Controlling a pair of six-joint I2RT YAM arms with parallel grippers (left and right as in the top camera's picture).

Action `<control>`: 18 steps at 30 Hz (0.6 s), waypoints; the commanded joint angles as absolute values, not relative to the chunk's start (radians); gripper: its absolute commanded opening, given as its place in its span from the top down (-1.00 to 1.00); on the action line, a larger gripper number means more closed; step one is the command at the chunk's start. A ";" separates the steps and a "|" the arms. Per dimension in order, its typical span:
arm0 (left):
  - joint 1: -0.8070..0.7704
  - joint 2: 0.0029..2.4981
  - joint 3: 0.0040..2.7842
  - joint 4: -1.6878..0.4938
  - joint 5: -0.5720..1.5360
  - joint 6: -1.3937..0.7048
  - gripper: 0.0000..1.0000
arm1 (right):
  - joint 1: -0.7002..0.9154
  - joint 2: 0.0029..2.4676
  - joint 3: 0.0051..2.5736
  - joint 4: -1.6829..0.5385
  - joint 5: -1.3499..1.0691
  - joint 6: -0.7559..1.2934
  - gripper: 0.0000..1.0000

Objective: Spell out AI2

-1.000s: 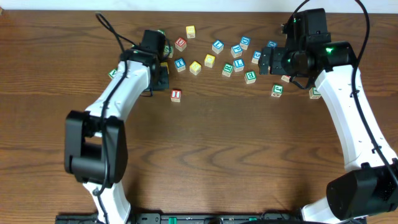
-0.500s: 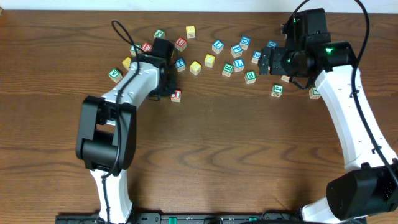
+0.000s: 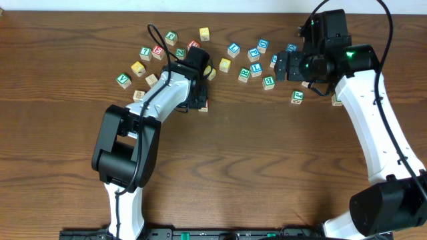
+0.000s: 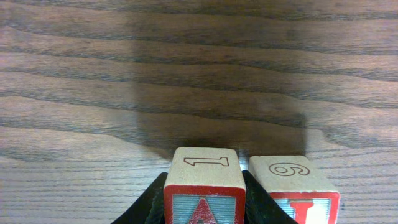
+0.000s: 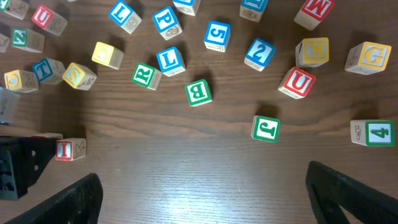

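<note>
left wrist: a cube [image 4: 203, 186] sits pinched inside the left gripper [image 4: 204, 203].

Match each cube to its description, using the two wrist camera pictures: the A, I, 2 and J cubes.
1. A cube
2. I cube
3. 2 cube
4. J cube

a. green letter, a little apart from the cluster
b. gripped by the left gripper
c. blue character, among scattered cubes
d. standing right beside the gripped cube

Pairs: 1-b, 2-d, 3-c, 4-a.
</note>
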State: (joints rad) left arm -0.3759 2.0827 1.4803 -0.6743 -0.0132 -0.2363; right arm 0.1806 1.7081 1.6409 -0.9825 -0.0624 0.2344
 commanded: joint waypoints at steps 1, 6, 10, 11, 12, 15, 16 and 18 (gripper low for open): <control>-0.373 2.092 1.475 -0.688 -0.010 -0.241 0.48 | 0.184 1.702 1.639 -0.984 -0.055 0.247 -0.99; -0.373 2.092 1.475 -0.697 0.026 -0.186 0.48 | 0.184 1.702 1.640 -0.984 -0.055 0.247 -0.98; -0.382 2.092 1.475 -0.690 0.038 -0.149 0.48 | 0.184 1.702 1.640 -0.984 -0.055 0.246 -0.99; -0.385 2.092 1.475 -0.688 0.038 -0.140 0.48 | 0.184 1.702 1.640 -0.984 -0.055 0.247 -0.99; -0.390 2.092 1.475 -0.687 0.038 -0.137 0.48 | 0.184 1.702 1.640 -0.984 -0.055 0.246 -0.98; -0.402 2.092 1.475 -0.679 0.038 -0.119 0.47 | 0.184 1.702 1.640 -0.984 -0.055 0.247 -0.98; -0.404 2.092 1.475 -0.674 0.038 -0.119 0.47 | 0.184 1.702 1.640 -0.984 -0.055 0.247 -0.98; -0.406 2.092 1.475 -0.668 0.038 -0.120 0.47 | 0.184 1.702 1.640 -0.984 -0.055 0.247 -0.99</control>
State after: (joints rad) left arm -0.3965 2.0827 1.4803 -0.6727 0.0277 -0.1490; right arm 0.1806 1.7081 1.6409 -0.9825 -0.0624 0.2344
